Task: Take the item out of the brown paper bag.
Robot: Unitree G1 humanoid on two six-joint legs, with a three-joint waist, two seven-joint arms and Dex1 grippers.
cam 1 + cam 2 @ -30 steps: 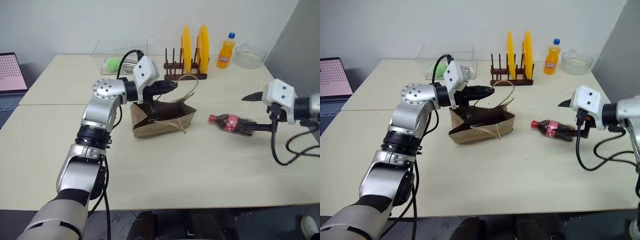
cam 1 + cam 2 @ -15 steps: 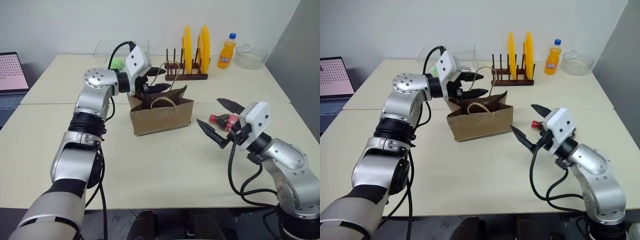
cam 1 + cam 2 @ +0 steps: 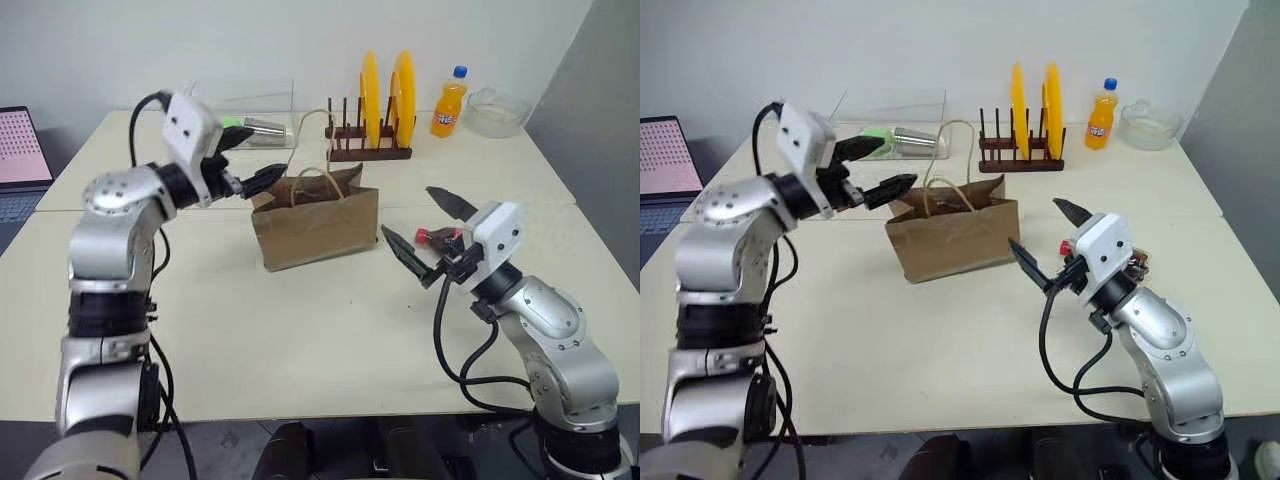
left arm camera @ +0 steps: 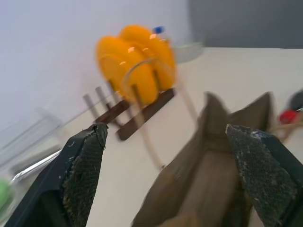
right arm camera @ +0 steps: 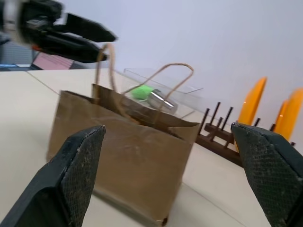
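Cola bottle [image 3: 436, 236] lying on its side on the table [image 3: 300, 330], outside the brown paper bag [image 3: 316, 224] and on the bag's right. Its red cap faces the bag, so its long axis appears to run roughly across the table from left to right; most of the body is hidden behind the right gripper [image 3: 417, 232], and only the cap, neck and part of the red label can be made out. The right gripper stands spread wide and holds nothing. Seen from the head camera, one of its black fingers passes above the cap and the other below and in front of it; whether either finger touches the bottle cannot be told. In the right wrist view the same two fingers [image 5: 75, 175] frame the bag.

Bag upright near the middle of the table, mouth open upward, its two twine handles [image 3: 952, 150] rising in loops above the rim. The left gripper [image 3: 252, 161] hovers just beside the bag's upper left corner, its fingers parted and empty, pointing toward the bag's mouth. In the left wrist view the open mouth lies between its two pads [image 4: 85, 168].
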